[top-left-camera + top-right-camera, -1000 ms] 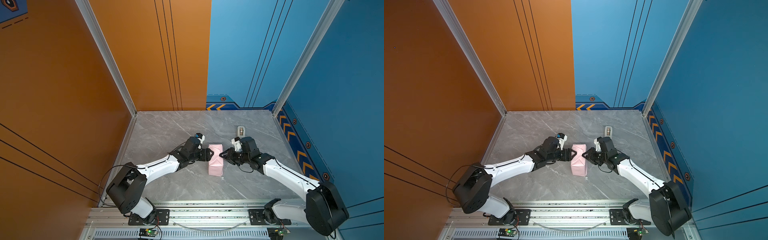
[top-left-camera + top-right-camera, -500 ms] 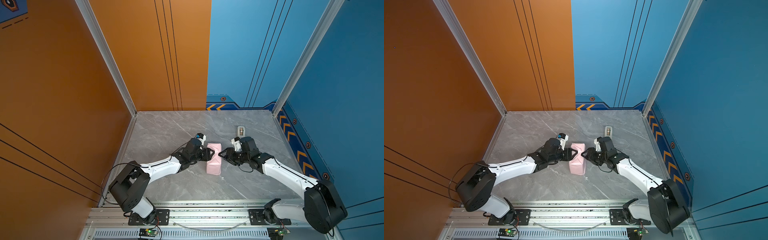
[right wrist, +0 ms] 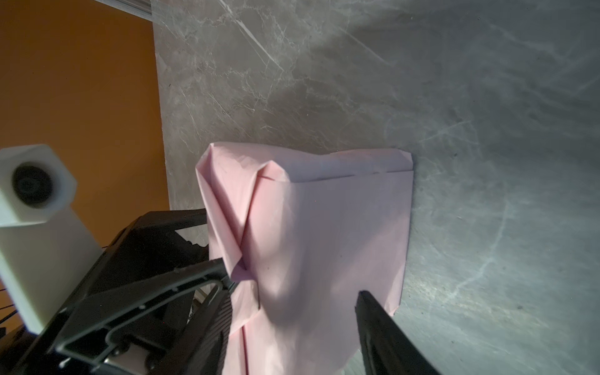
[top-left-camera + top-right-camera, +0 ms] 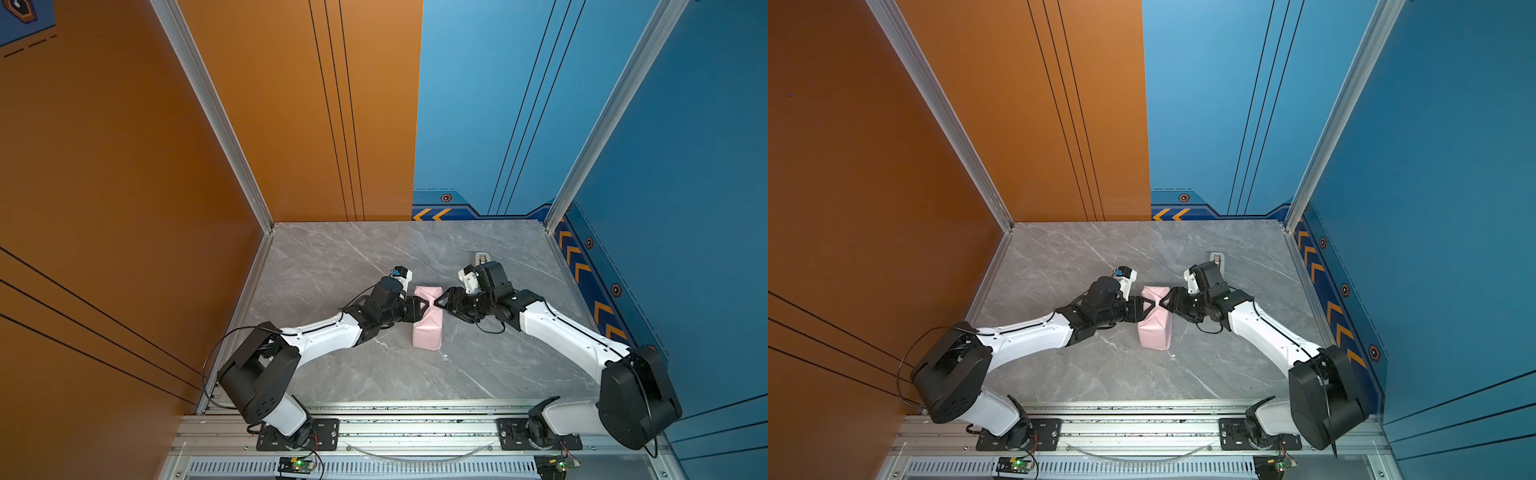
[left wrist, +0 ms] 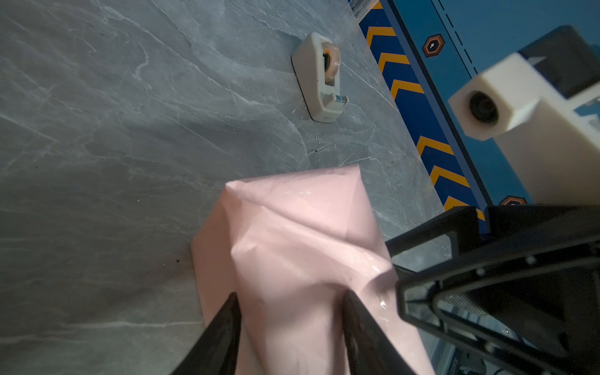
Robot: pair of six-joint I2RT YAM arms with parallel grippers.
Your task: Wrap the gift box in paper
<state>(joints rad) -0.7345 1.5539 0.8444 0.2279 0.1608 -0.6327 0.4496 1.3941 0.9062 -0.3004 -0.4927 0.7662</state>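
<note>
The paper (image 4: 428, 328) is folded pale pink side out into a long parcel lying mid-table, also seen in a top view (image 4: 1155, 330). The gift box is hidden inside it. My left gripper (image 4: 424, 306) presses into the parcel's left flank near its far end. In the left wrist view this gripper (image 5: 291, 308) has the paper (image 5: 292, 233) filling the gap between its fingers, and both fingers touch it. My right gripper (image 4: 441, 302) meets the opposite flank. Its jaws (image 3: 293, 295) stand wide apart around the paper (image 3: 341, 227). Between the two grippers the parcel is narrowed to a waist.
A small beige tape dispenser (image 4: 481, 258) stands on the grey marble table (image 4: 353, 257) just behind the right wrist, also in the left wrist view (image 5: 319, 78). Orange wall on the left, blue wall on the right, an aluminium rail along the front edge.
The left jaws have narrowed onto the paper while the right jaws have spread wider. The parcel's far part is now pinched in from both sides.
</note>
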